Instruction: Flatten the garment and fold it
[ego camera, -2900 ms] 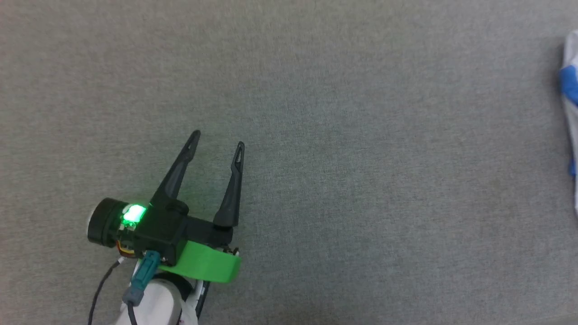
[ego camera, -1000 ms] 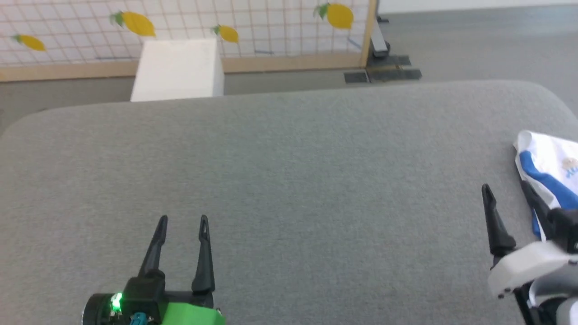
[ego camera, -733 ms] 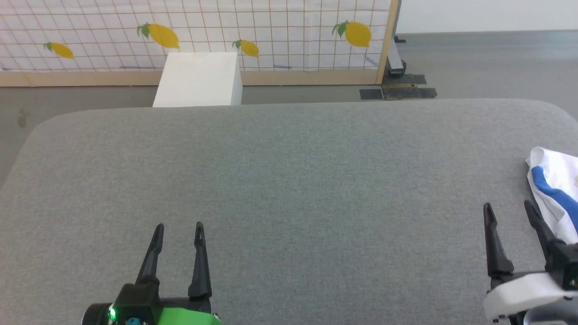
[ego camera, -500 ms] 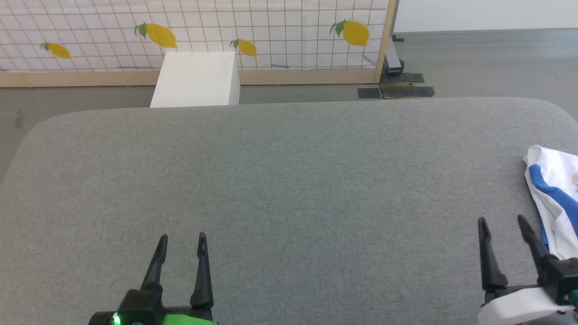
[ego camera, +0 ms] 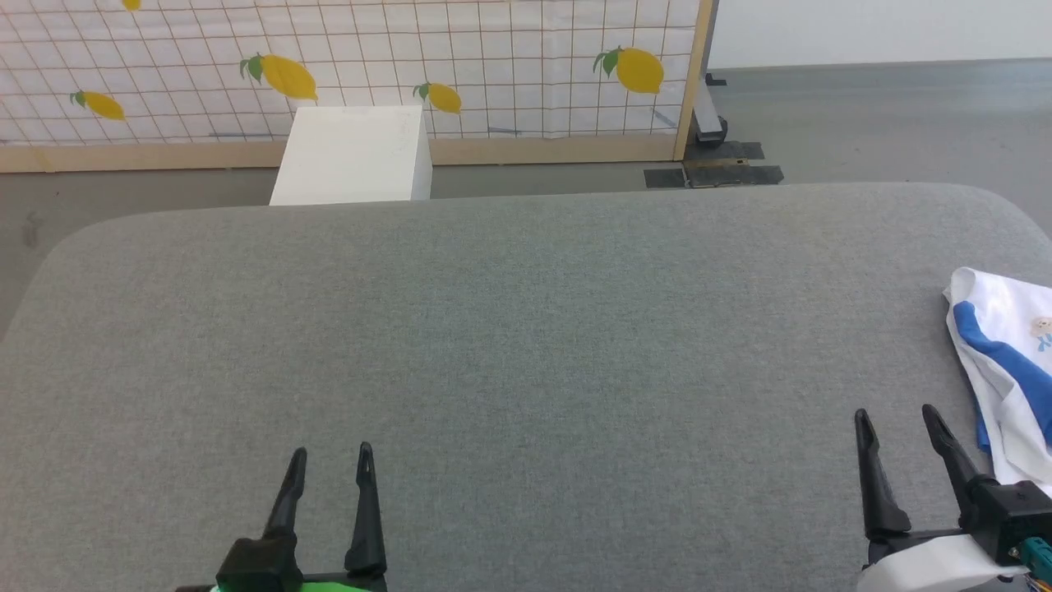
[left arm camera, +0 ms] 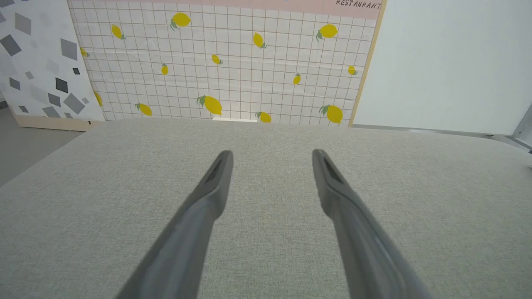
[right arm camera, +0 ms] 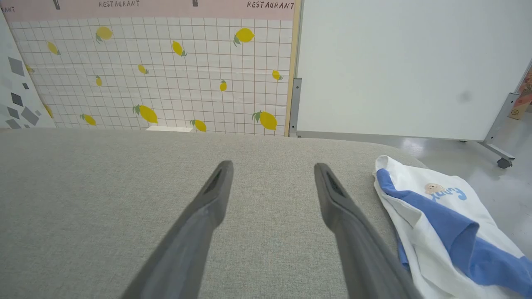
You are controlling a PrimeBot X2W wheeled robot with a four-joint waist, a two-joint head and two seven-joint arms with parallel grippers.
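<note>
Two empty sets of fingers, spread wide: left gripper, right gripper. The garment, bunched at three o'clock on the bench, looks light and limp; pinch its nearest edge.

Garment at the right edge of the desk, right claw just left of it, left claw near left, box beyond the far edge, partition behind the box.
</note>
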